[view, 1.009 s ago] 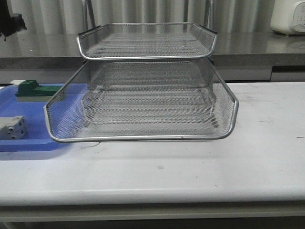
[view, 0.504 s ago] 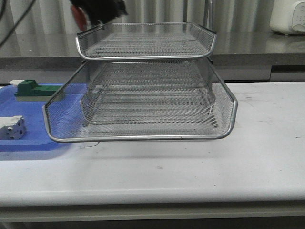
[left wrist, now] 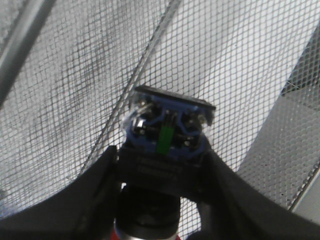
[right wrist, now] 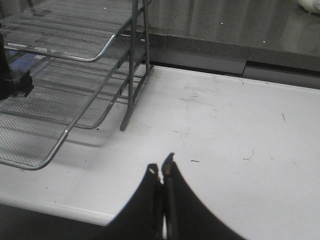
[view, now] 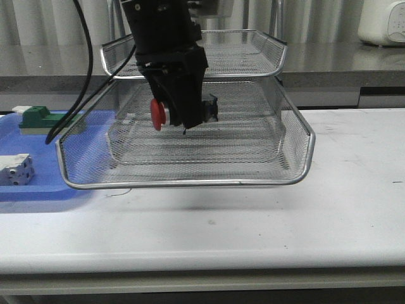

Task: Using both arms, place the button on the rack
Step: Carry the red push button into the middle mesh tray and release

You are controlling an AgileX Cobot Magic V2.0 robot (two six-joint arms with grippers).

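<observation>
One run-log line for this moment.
left end effector: shut on button | above rack middle tier, unreleased | right end effector: shut, empty, over table

No text is showing legibly anywhere; the button (left wrist: 167, 131) may be carrying faint embossed marks, too blurred to read.

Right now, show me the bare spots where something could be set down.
The white table is bare to the right of the rack and along its front edge. The rack's middle tier is crowded: the left gripper holds the button over it. The blue tray carries two blocks.
</observation>
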